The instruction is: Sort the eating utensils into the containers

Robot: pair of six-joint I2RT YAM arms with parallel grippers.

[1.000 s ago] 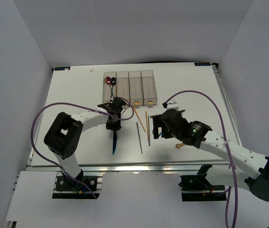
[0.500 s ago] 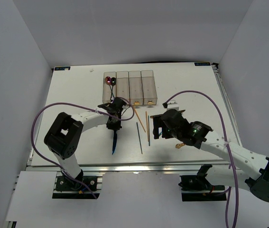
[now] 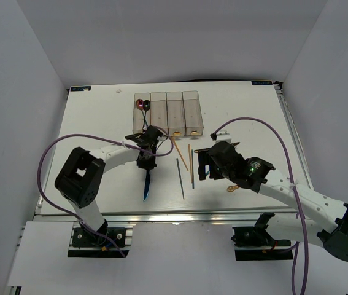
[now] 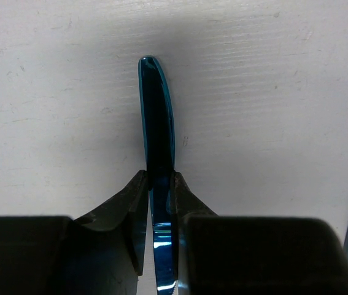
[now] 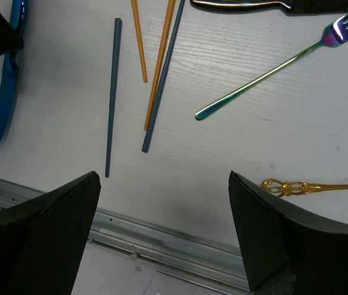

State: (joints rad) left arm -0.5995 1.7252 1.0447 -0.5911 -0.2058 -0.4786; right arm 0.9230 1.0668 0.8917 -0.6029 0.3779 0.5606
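Note:
My left gripper [image 3: 145, 163] is shut on a blue knife [image 3: 146, 184], its blade pointing to the near edge; the left wrist view shows my fingers [image 4: 131, 209] clamped on the knife [image 4: 157, 123]. My right gripper [image 3: 203, 167] is open and empty above the table. Below it lie two blue chopsticks [image 5: 111, 92], two gold chopsticks [image 5: 138, 43], an iridescent fork [image 5: 266, 74], a gold utensil [image 5: 315, 185] and a dark knife [image 5: 247, 5]. The four clear bins [image 3: 166, 112] stand at the back; the leftmost holds a red and a dark spoon [image 3: 142, 104].
The table's metal front rail [image 5: 161, 236] runs just under my right gripper. Purple cables [image 3: 69, 144] loop over both arms. White walls enclose the table on three sides.
My left gripper with the blue knife has shifted very slightly. The right arm has not moved.

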